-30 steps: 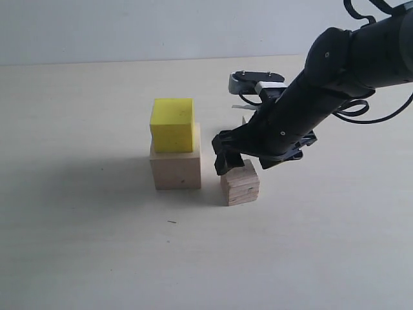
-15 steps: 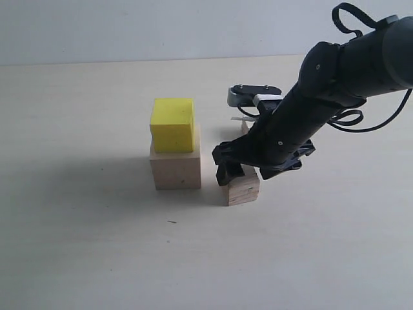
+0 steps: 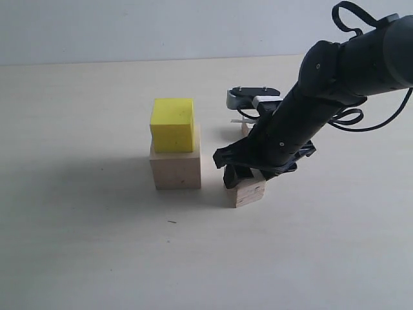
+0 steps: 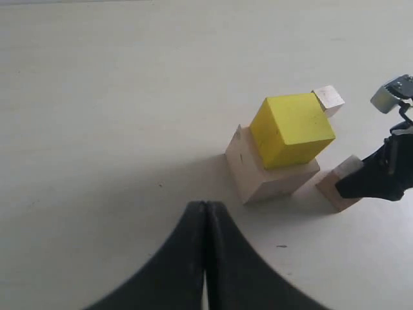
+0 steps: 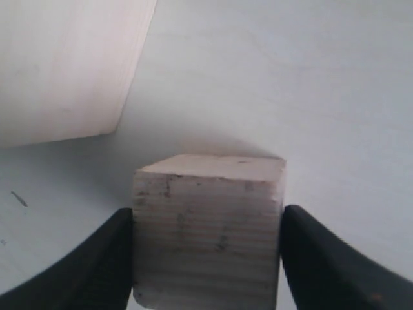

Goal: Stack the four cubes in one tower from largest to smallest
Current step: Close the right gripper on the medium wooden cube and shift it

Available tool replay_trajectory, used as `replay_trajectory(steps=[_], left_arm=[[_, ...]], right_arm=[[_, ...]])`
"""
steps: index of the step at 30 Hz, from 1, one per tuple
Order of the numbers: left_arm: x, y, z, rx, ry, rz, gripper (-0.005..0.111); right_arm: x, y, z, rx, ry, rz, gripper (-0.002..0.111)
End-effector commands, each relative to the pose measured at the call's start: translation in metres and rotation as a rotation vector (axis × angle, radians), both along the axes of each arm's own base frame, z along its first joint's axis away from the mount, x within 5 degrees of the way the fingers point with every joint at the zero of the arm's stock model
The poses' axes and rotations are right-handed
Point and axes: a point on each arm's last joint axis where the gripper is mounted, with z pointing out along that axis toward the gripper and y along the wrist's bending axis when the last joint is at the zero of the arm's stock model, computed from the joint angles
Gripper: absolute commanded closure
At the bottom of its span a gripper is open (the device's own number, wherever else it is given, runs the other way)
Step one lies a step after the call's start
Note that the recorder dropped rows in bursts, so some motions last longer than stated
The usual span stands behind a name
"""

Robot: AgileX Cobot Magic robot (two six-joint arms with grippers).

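The yellow cube [image 3: 172,124] sits on the largest pale wood cube [image 3: 175,169], forming a two-block tower left of centre. To its right, the grainy wooden cube [image 3: 248,192] stands on the table. My right gripper [image 3: 244,177] reaches down over it. In the right wrist view its fingers [image 5: 116,252] press both sides of the grainy cube [image 5: 208,226], with the largest cube [image 5: 64,64] close beside. The smallest pale cube [image 4: 328,99] rests on the table behind the tower. My left gripper [image 4: 205,213] hangs shut and empty, away from the blocks.
The pale tabletop [image 3: 84,245] stretches wide in front and to the left of the tower. My right arm [image 3: 335,77] comes in from the upper right, with its cables looping above. A small dark speck [image 3: 171,222] lies in front of the tower.
My right gripper has come lower over the grainy cube and its fingers have closed in on the sides. The cube has shifted and turned slightly on the table.
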Motion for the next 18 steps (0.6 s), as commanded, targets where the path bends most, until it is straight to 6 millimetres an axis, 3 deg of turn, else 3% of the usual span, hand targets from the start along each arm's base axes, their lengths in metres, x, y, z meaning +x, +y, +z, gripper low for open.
replay_trajectory(steps=[1,13,18], left_arm=[[0.0007,-0.0013,-0.0008,-0.005,-0.003,-0.005,0.107],[0.0003,-0.0013,-0.0012,-0.003,0.003,-0.007,0.107],[-0.0001,-0.0013,-0.0016,-0.001,0.01,-0.008,0.107]], right_arm=[[-0.0015,-0.0082,-0.0028,-0.086,0.004,0.039,0.106],[0.0002,-0.0165,0.0036,-0.167,-0.035,0.025,0.107],[-0.0028,-0.0174,0.0032,-0.179,-0.008,0.051,0.089]])
